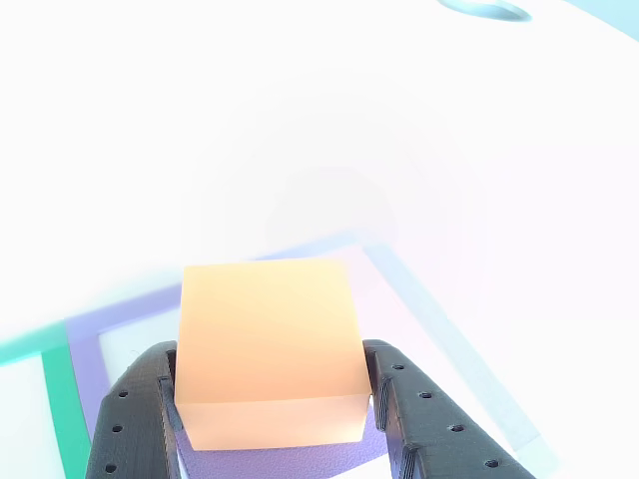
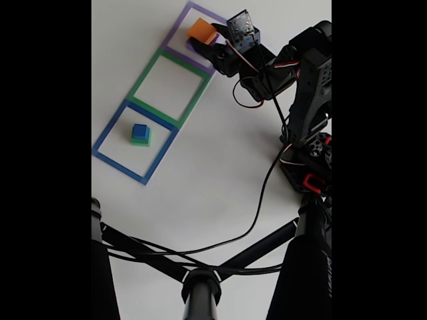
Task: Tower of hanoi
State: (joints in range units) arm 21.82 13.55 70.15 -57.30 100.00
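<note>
Fingers (image 1: 275, 409) clamped on the orange block (image 1: 270, 344), over the purple slab (image 1: 290, 461) in the purple outline (image 2: 175, 32); blue cube (image 2: 139, 131) waits apart.

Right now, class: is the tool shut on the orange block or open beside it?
Shut on it: in the other view both fingers press the orange block sides, over the purple outline.

One orange block (image 1: 270, 349), one blue cube (image 2: 139, 131), three square outlines (image 2: 168, 85)

Orange block (image 1: 270, 349) is held above the purple slab (image 1: 290, 459); blue cube (image 2: 139, 131) rests on a green block (image 2: 141, 141), well apart.
</note>
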